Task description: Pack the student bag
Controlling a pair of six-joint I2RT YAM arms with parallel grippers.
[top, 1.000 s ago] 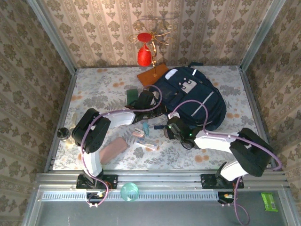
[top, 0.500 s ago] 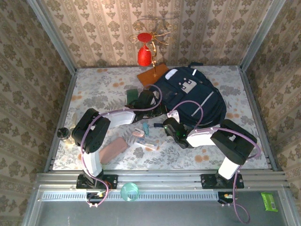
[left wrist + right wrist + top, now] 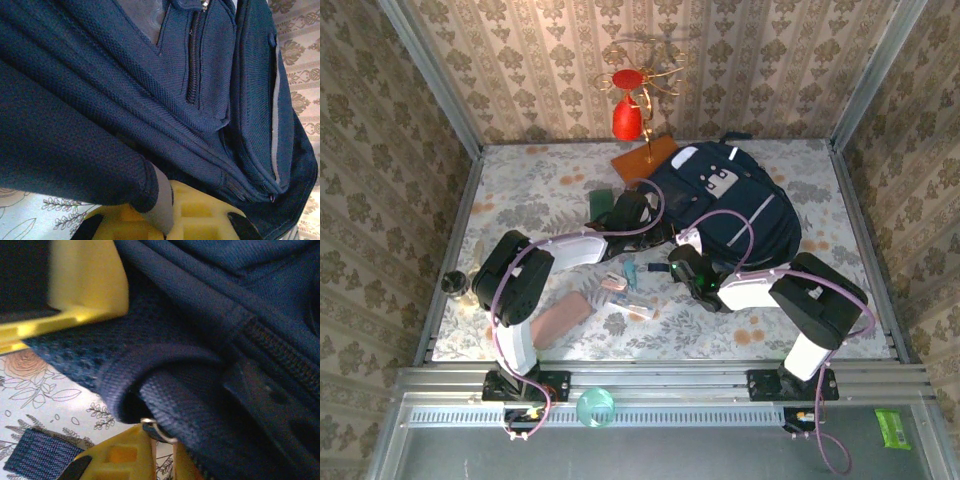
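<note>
The student bag (image 3: pixel 730 205), a big dark navy backpack with pale trim patches, lies at the back right of the table. My left gripper (image 3: pixel 642 215) is at its left edge. In the left wrist view this gripper (image 3: pixel 167 220) is shut on a folded navy edge with grey lining (image 3: pixel 162 205) of the student bag (image 3: pixel 150 85). My right gripper (image 3: pixel 678 268) is at the bag's near-left corner. In the right wrist view its yellow fingers (image 3: pixel 122 457) are closing on a small metal zip ring (image 3: pixel 159 431) under the bag's rolled hem (image 3: pixel 165 370).
Loose items lie left of the bag: a green book (image 3: pixel 603 203), a teal pen (image 3: pixel 631 272), small pink and white pieces (image 3: pixel 625 295) and a pink case (image 3: pixel 560 318). A wooden board (image 3: pixel 645 158) and a red vase (image 3: pixel 628 115) stand behind. A dark jar (image 3: pixel 453 283) sits at the left edge.
My right gripper slid toward the back, to the bag's corner, and is now closing from part open on the zip ring. The left gripper kept its hold.
</note>
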